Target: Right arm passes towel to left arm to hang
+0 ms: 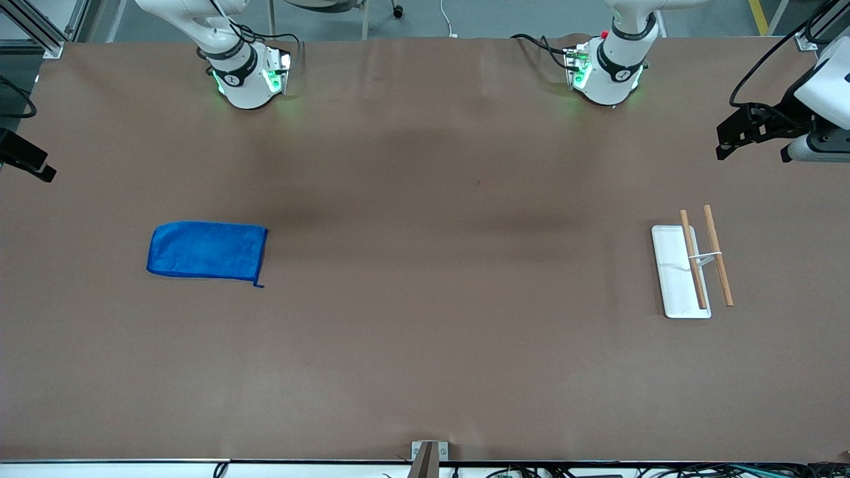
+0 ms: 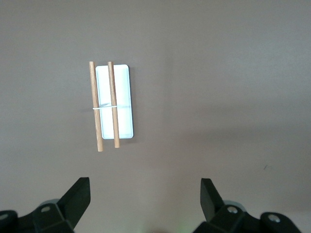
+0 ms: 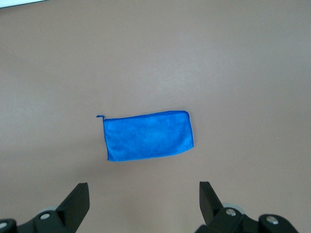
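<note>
The blue towel [image 1: 207, 249] lies flat and folded on the brown table toward the right arm's end, its thread loop [image 1: 259, 285] at the corner nearer the front camera. It also shows in the right wrist view [image 3: 148, 136]. My right gripper [image 3: 143, 191] is open and empty, high over the table beside the towel; only a black part of it shows at the front view's edge [image 1: 26, 162]. My left gripper [image 2: 144, 189] is open and empty, raised over the left arm's end of the table [image 1: 727, 146], apart from the rack.
A white base plate [image 1: 674, 272] carrying two wooden rods [image 1: 717, 255] lies on the table toward the left arm's end, also in the left wrist view [image 2: 121, 104]. The two arm bases [image 1: 246, 76] [image 1: 607, 70] stand farthest from the front camera.
</note>
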Controlling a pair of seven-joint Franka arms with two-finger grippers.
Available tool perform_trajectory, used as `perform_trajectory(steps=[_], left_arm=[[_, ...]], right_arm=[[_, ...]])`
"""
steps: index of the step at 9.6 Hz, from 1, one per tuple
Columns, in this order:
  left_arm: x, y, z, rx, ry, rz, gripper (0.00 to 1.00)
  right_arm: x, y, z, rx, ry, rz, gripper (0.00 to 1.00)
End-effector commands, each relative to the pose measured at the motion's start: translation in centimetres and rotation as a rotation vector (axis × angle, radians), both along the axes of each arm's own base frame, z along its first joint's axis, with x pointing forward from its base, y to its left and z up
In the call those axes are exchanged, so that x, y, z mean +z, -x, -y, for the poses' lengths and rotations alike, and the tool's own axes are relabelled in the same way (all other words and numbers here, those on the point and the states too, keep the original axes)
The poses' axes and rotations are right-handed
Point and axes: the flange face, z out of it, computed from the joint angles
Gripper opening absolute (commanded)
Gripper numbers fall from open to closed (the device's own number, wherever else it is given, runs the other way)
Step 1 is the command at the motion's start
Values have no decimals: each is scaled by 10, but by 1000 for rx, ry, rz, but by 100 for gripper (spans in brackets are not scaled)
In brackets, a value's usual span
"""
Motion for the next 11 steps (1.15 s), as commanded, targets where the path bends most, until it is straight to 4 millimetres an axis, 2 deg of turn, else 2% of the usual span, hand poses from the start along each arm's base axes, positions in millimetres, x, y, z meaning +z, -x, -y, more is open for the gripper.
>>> perform_trajectory(steps=[1,3,11], left_arm=[[-14,-6,-2,9,3,-37,100],[-13,-6,0,95,-1,-33,100],[-10,-7,-4,92,1,-27,100]], right_arm=[[0,3,1,-4,-14,1,100],[0,3,1,-4,-14,1,100],[-1,2,1,-4,-14,0,100]])
